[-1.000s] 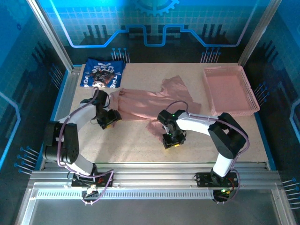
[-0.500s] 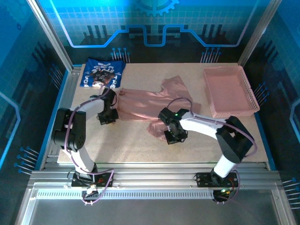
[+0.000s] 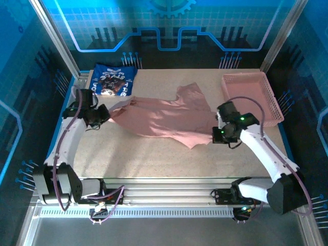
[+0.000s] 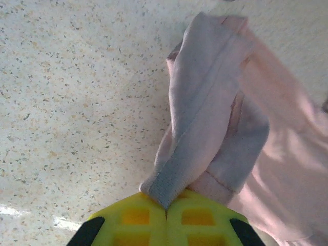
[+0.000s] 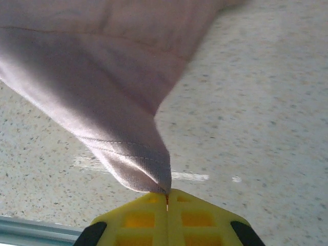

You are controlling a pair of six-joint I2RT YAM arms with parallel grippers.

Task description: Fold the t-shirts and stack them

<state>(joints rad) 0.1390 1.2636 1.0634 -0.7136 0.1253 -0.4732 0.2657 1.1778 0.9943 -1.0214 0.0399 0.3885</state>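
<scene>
Pink shirt (image 3: pixel 164 120): it lies stretched across the middle of the counter (image 3: pixel 154 159), with its left and right ends each raised off the surface by 1 arm.
Left jaws: clamped together on a bunched, ribbed edge at the shirt's left end. In your left wrist view the cloth is pinched between the 2 yellow pads and hangs away in thick folds.
Right jaws: clamped together on a stitched corner at the shirt's right end, near the pink basket (image 3: pixel 252 97). From that pinch the cloth fans out in 1 smooth sheet.
Why held so: you grip opposite ends, which looks meant to pull the cloth taut and flat so it can be laid out for a clean fold.
Slack: the near edge sags in a curve toward you and 1 flap sticks up at the far side, so the cloth is not yet flat.
Navy shirt (image 3: pixel 111 81): it sits at the far left corner, print up, in a tidy rectangle that looks already folded. It is probably the base for your stack.
Count: 2 shirts, 1 basket, 2 arms.
Stage: the pink shirt is not yet folded and nothing is stacked.
</scene>
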